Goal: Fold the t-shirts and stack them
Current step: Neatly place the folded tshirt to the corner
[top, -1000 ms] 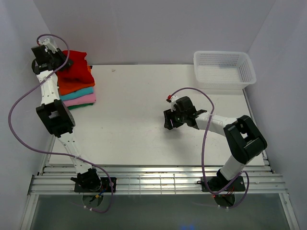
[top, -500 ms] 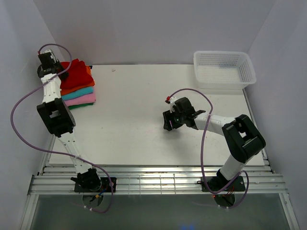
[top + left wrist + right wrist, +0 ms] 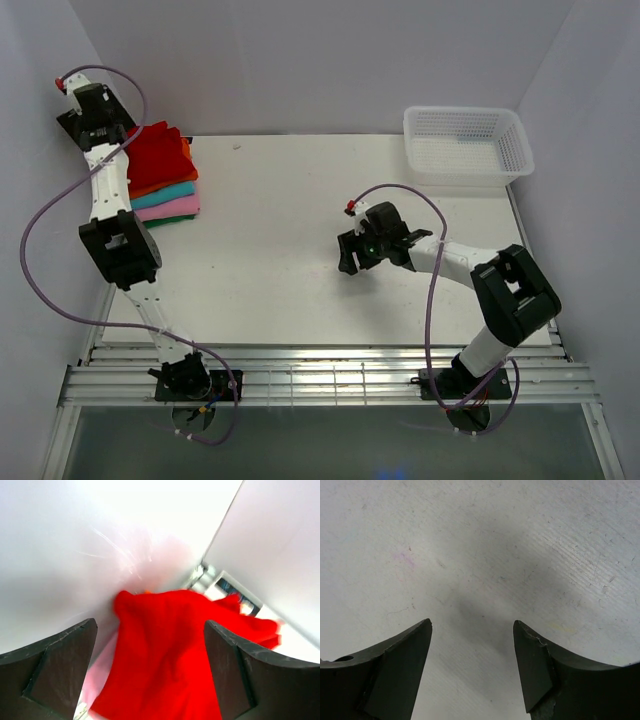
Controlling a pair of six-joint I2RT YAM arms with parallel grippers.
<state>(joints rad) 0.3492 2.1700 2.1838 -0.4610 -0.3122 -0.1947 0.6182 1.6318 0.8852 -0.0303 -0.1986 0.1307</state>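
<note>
A stack of folded t-shirts lies at the table's back left corner: a bright red one (image 3: 158, 152) on top, then orange (image 3: 150, 187), teal (image 3: 166, 194), pink (image 3: 172, 207) and a dark green edge (image 3: 160, 221). My left gripper (image 3: 90, 112) hangs above and behind the stack's left end, near the wall. Its jaws are wide open, and in the left wrist view the red t-shirt (image 3: 170, 655) lies loose below the left gripper (image 3: 150, 625). My right gripper (image 3: 350, 256) is open low over bare table right of centre, with nothing in the right gripper (image 3: 472, 625).
A white mesh basket (image 3: 465, 140) stands at the back right corner. White walls close in the table (image 3: 270, 220) at the back and on both sides. The left arm runs along the left edge, beside the stack.
My left gripper has opened, let go of the red t-shirt and pulled up and back toward the left wall. The red t-shirt has settled on the stack. The right gripper has widened slightly.
</note>
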